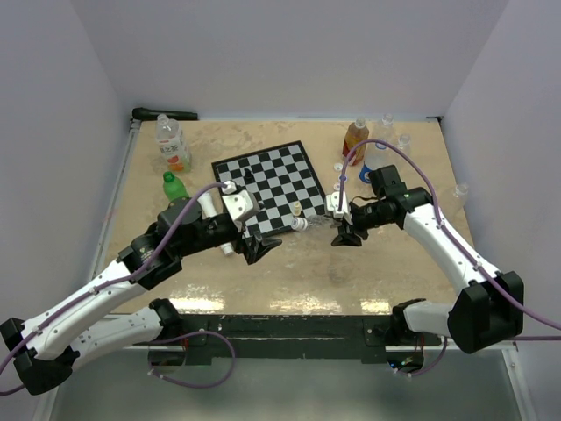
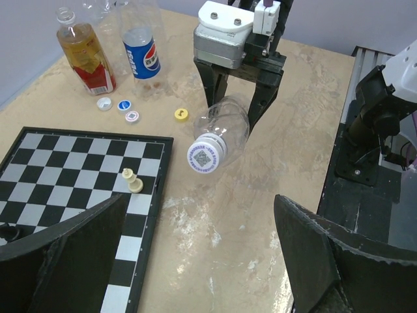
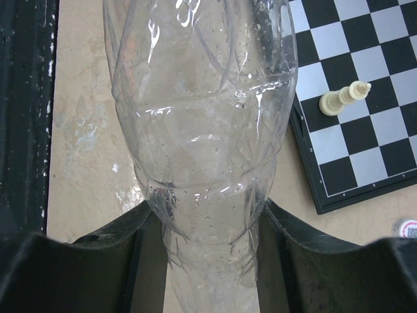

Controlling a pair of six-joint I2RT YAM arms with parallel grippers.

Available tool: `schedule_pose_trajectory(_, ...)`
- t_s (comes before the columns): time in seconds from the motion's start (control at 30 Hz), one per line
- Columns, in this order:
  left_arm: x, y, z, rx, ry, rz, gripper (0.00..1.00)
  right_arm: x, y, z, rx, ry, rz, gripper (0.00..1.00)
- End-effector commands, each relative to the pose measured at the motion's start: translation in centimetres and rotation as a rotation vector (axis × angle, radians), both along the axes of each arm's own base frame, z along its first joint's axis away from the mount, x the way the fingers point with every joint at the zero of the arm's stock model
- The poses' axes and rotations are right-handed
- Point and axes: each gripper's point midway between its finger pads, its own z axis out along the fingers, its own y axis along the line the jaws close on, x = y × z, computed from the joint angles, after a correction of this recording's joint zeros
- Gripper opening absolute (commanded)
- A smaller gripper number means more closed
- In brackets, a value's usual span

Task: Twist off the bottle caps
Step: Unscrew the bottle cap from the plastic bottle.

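"pepsi" on upright bottle [image 2: 141,57]

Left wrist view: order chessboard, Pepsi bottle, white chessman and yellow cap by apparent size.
1. Chessboard
2. Pepsi bottle
3. White chessman and yellow cap, unranked: chessman looks slightly bigger but sits nearer the camera.

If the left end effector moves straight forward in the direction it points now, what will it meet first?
Probably the white cap of the clear bottle that the right end effector holds. Depth is hard to judge.
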Motion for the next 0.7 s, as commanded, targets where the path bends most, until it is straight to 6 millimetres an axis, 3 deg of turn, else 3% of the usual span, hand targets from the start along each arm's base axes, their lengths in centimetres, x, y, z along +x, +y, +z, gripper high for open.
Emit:
schedule_pose_trajectory(0.0,0.2,-0.1,0.9,-0.008,-0.068,-0.020,1.00,-0.4,-0.1,0.2,0.004,-0.005,0.037,0.14)
schedule_pose_trajectory(0.3,0.5,-1.1,-0.4,0.013,-0.036,-0.043,1.00,-0.7,-0.1,-0.1,0.000,-0.001,0.058,0.14)
schedule_pose_trajectory(0.67,0.2,-2.4,-0.3,0.002,-0.053,-0.111,1.00,-1.0,-0.1,-0.1,-0.001,0.006,0.074,0.14)
